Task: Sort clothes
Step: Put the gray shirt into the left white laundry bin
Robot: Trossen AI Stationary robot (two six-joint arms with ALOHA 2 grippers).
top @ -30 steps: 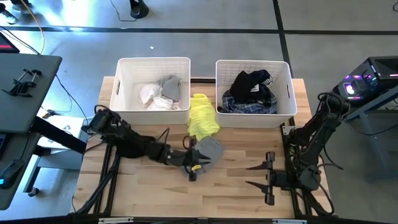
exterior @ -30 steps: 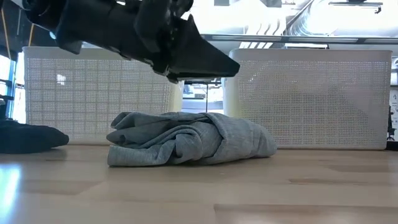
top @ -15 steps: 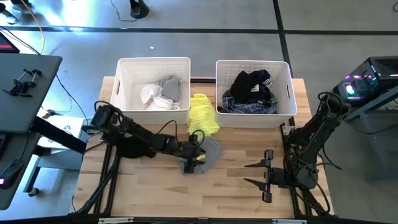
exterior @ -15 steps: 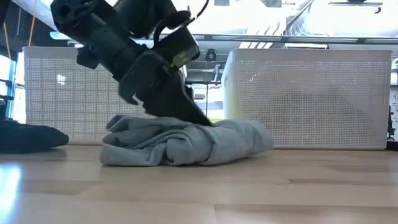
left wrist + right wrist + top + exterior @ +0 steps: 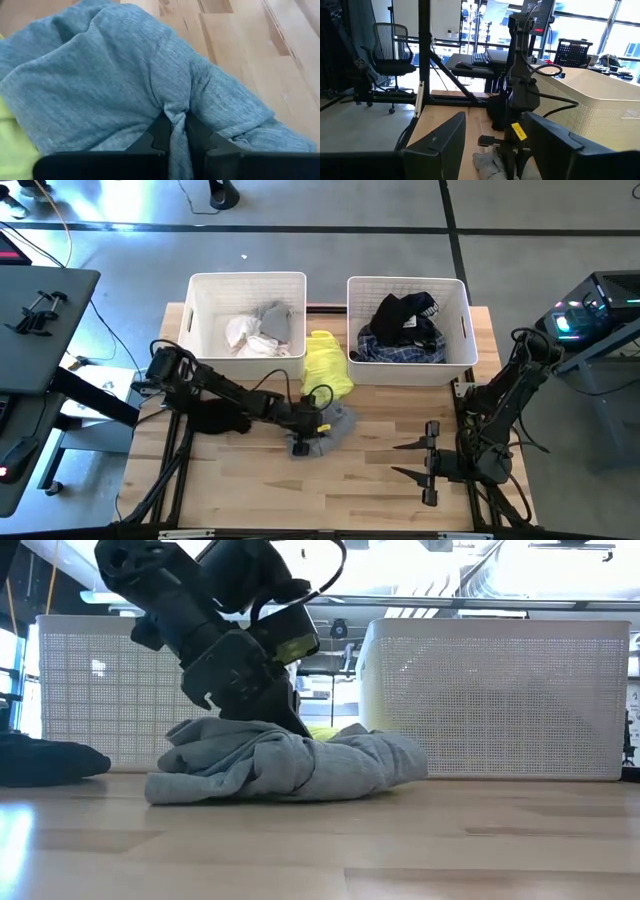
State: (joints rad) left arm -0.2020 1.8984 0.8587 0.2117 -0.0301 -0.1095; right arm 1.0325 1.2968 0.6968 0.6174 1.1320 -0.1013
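Your left gripper (image 5: 305, 432) is down on the grey garment (image 5: 330, 428) in the middle of the wooden table (image 5: 380, 480), its fingers (image 5: 161, 134) pinched tight on a fold of the cloth, as the left wrist view shows. The grey piece lies crumpled on the boards just in front of the two white bins, touching the yellow garment (image 5: 325, 365) that sits between them. Your left bin (image 5: 247, 283) holds a white garment (image 5: 243, 333) and another grey one (image 5: 274, 321). Your right bin (image 5: 406, 283) holds a black garment (image 5: 404, 313) heaped on a blue plaid one (image 5: 400, 350). One more black piece (image 5: 215, 418) lies on the table under your left arm, near the left edge. Your right gripper (image 5: 418, 463) waits well apart at the table's right side, fingers spread wide and holding nothing.
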